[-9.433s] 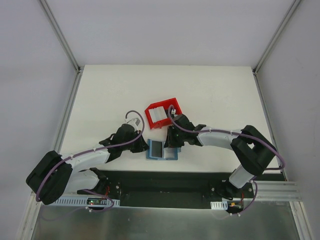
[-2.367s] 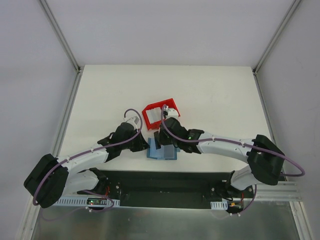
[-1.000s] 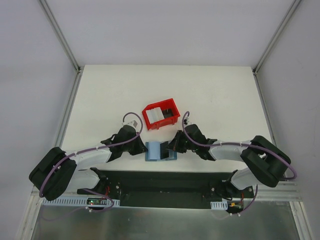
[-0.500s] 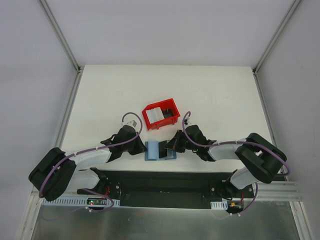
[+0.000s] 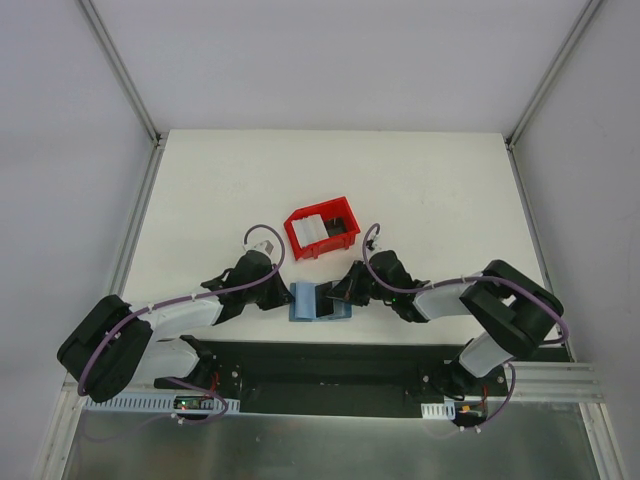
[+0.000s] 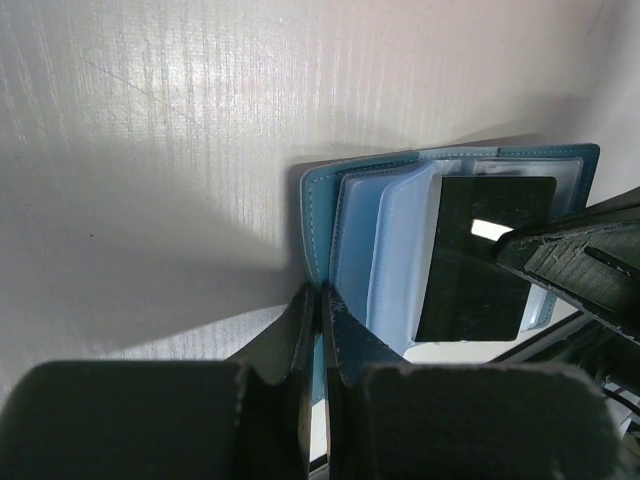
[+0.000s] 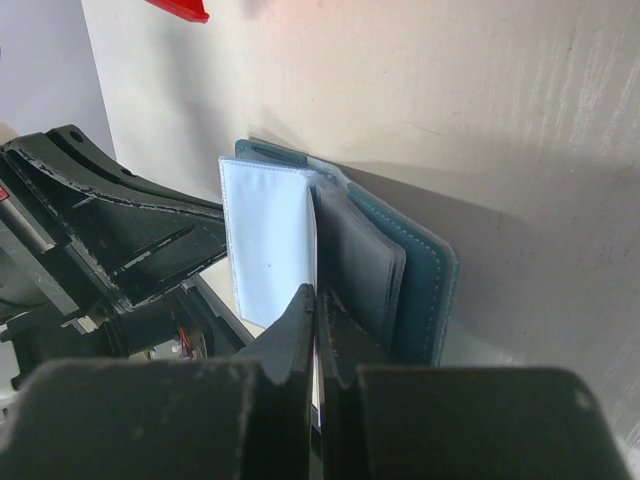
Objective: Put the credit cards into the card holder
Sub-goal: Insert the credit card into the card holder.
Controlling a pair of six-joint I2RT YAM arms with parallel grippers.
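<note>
The teal-blue card holder [image 5: 304, 302] lies open near the table's front edge. My left gripper [image 5: 283, 296] is shut on its left cover edge, seen up close in the left wrist view [image 6: 322, 300]. My right gripper [image 5: 338, 294] is shut on one black card [image 7: 265, 240] that stands upright among the holder's leaves [image 7: 420, 290]. The right wrist view shows that grip [image 7: 316, 300]. From the left wrist the card [image 6: 485, 260] looks dark against the light-blue pockets [image 6: 395, 250]. White credit cards [image 5: 314, 232] lie in the red bin.
The red plastic bin [image 5: 322, 207] stands just behind the holder, and its corner shows in the right wrist view [image 7: 180, 8]. The two grippers face each other across the holder, a few centimetres apart. The black base plate [image 5: 330, 365] runs along the near edge.
Earlier the right gripper was already at the holder. Over the last second it has edged slightly left with the card. The left gripper has held still.
</note>
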